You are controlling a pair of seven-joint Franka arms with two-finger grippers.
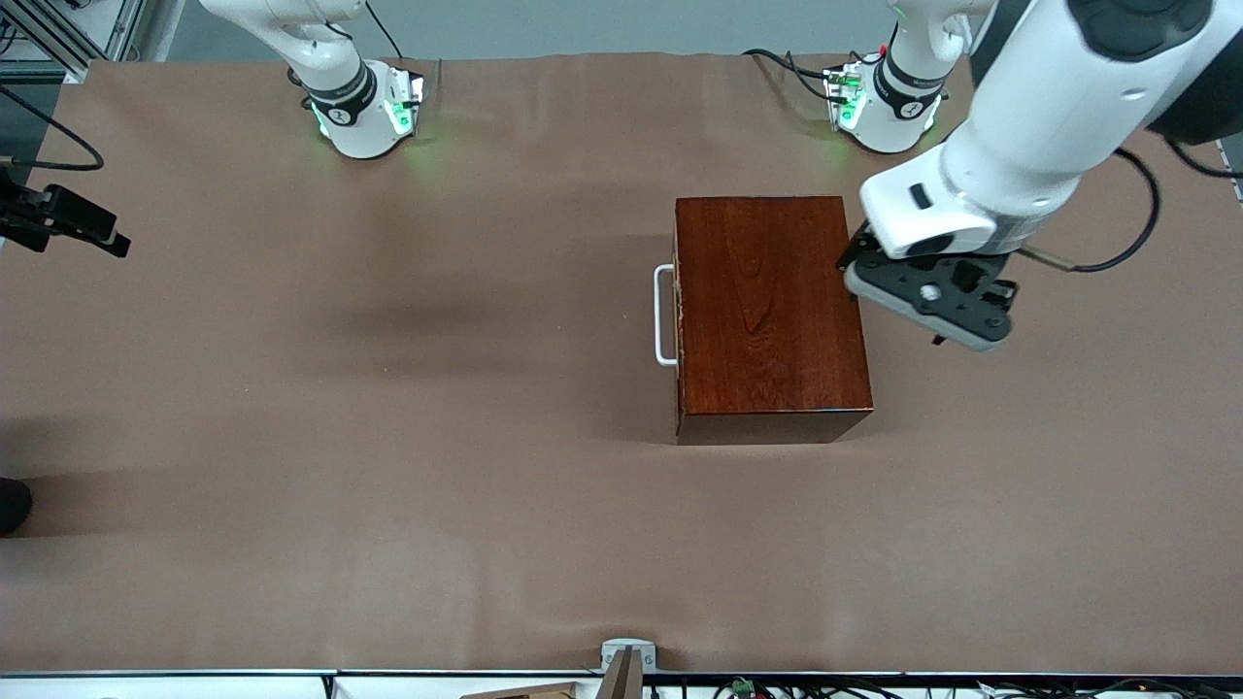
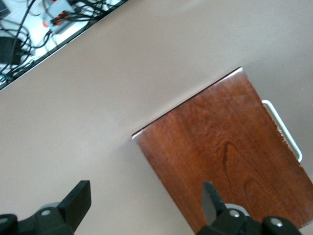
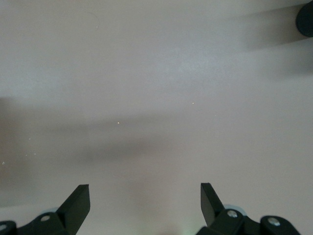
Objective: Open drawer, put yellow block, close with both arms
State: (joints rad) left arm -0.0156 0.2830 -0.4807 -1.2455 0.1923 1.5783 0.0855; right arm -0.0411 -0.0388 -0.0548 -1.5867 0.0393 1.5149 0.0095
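Your left end effector (image 2: 142, 208) hangs in the air with its fingers (image 2: 78, 198) spread wide and nothing between them; from its wrist view you can see one finger over the corner of the box (image 1: 767, 311) and the other over bare desk (image 1: 388, 485). From the front, that end effector sits over the box's edge toward the left arm's end of the desk, with the left arm (image 1: 1029, 126) reaching down to it from its green-lit base (image 1: 879, 102). Your right end effector (image 3: 144, 205) is also spread apart and holds nothing, and its wrist view shows only plain brown desk surface under it; you see only part of it from the front, where the right arm's base (image 1: 364, 107) and lower links also show, so that arm looks to be waiting. Now the box: it stands on the desk, glossy reddish-brown, nearer the left arm's end than the right's. The drawer (image 1: 679, 316) is pushed fully in, its front flush with the box and facing the right arm's end of the desk, and the white handle (image 1: 663, 316) sticks out from it. You can't see the yellow block in any view. Your dark right end effector pokes in at the desk's edge at the right arm's end.
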